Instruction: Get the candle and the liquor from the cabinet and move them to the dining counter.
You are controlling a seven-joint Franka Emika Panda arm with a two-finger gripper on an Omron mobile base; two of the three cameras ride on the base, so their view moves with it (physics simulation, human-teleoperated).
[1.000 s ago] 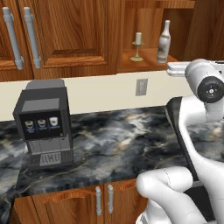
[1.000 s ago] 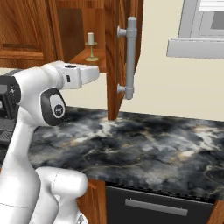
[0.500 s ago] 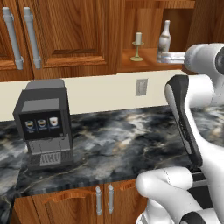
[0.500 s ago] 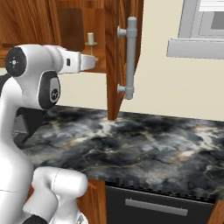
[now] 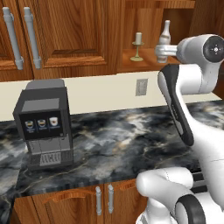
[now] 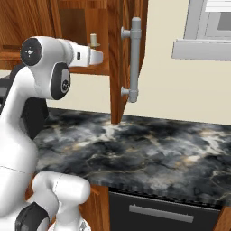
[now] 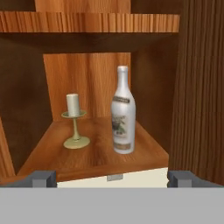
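The cabinet [image 5: 74, 35] stands with one compartment open, its door [image 6: 131, 54] swung out. On the shelf [image 7: 96, 159] stands the candle [image 7: 75, 121], cream in an olive-gold holder, with the liquor [image 7: 123, 116] upright just right of it. My gripper [image 7: 113, 178] is open, level with the shelf's front edge and short of both, holding nothing. From the left base the candle [image 5: 138, 45] shows left of my gripper [image 5: 158, 50], and the liquor [image 5: 165, 31] rises behind the hand, its lower part hidden. From the right base the candle [image 6: 94, 39] peeks above my gripper [image 6: 102, 56]. The dining counter is out of view.
A black coffee machine [image 5: 43, 124] sits on the wall-backed marbled worktop [image 5: 127, 140] at the left. The open door's long grey handle [image 6: 134, 58] hangs just right of the hand. A window sill [image 6: 203, 48] is at the far right, and base cabinets [image 5: 78, 201] are below.
The arm has risen and the hand has swung up and in toward the open shelf, now level with the candle and the liquor. Both stay in place.
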